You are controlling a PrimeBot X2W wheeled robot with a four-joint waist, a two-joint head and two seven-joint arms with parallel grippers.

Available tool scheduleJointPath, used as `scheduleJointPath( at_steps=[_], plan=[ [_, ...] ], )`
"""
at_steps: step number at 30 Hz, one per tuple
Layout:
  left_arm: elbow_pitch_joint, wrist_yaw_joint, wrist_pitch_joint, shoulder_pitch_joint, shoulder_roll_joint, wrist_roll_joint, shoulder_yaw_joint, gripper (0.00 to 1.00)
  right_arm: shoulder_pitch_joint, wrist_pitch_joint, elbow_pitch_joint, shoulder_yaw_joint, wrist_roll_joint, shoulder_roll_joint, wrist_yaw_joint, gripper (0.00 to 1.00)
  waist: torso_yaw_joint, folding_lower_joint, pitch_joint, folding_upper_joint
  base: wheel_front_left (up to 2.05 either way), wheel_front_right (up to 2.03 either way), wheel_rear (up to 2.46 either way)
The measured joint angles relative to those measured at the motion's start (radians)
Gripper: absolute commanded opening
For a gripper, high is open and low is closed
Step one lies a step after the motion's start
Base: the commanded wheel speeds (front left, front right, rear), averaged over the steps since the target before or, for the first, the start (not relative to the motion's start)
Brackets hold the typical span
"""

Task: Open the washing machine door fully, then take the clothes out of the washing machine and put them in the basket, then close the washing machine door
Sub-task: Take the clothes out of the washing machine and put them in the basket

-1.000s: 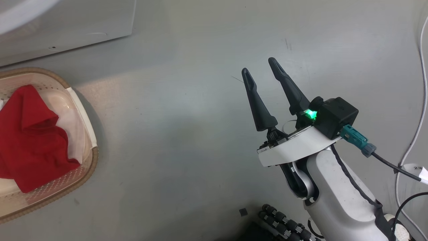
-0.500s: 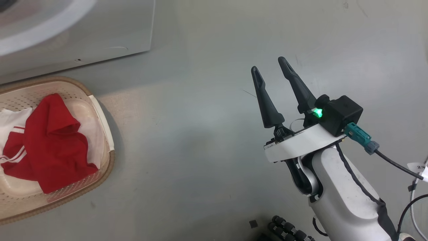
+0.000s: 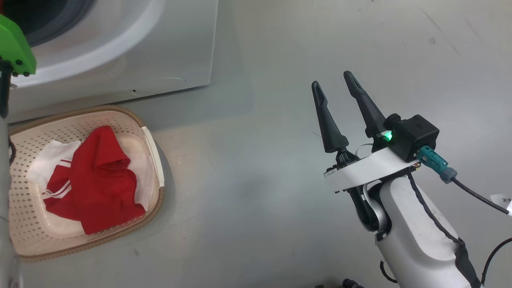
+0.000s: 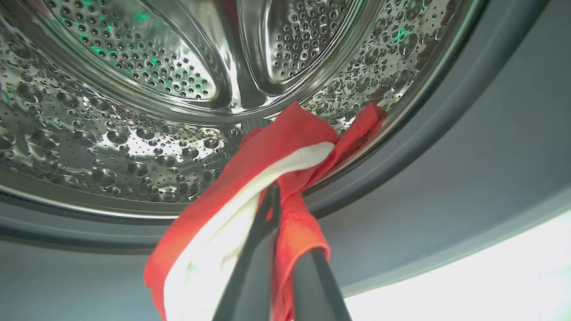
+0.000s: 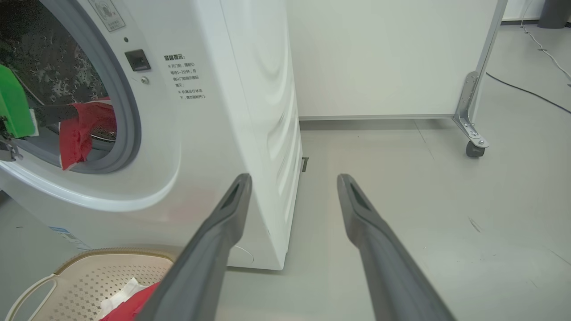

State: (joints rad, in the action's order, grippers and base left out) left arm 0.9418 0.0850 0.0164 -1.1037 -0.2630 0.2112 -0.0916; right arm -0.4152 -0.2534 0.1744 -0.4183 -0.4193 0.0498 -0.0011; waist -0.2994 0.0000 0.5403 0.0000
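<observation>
One red-and-white garment [image 4: 285, 133] is clamped by the left gripper [image 4: 276, 209] at the lip of the drum [image 4: 134, 147]; jaws of the right gripper [image 3: 331, 79] are spread over open floor [image 3: 240, 180], right of the basket [image 3: 158, 200].

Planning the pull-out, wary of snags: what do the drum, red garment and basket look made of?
The drum looks like polished steel: mirror-bright, dimpled, perforated. The red garment is soft matte fabric, draping limply; fibre unclear. The basket seems moulded cream plastic: regular holes, woven-look brown rim.

Some clothes [image 3: 98, 180] in basket [image 3: 25, 160] before washing machine [image 3: 180, 40]
</observation>
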Motion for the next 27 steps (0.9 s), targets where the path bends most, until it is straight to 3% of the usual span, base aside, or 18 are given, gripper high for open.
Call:
scheduleJointPath(
  at_steps=[27],
  plan=[
    [0.032,0.027,-0.247,0.314,0.076,0.044,-0.021,0.00,0.131,0.000,0.070,0.067,0.007,0.007,0.035,1.00,0.136,-0.0001,-0.265,0.0000,0.00,0.00,0.00]
  ],
)
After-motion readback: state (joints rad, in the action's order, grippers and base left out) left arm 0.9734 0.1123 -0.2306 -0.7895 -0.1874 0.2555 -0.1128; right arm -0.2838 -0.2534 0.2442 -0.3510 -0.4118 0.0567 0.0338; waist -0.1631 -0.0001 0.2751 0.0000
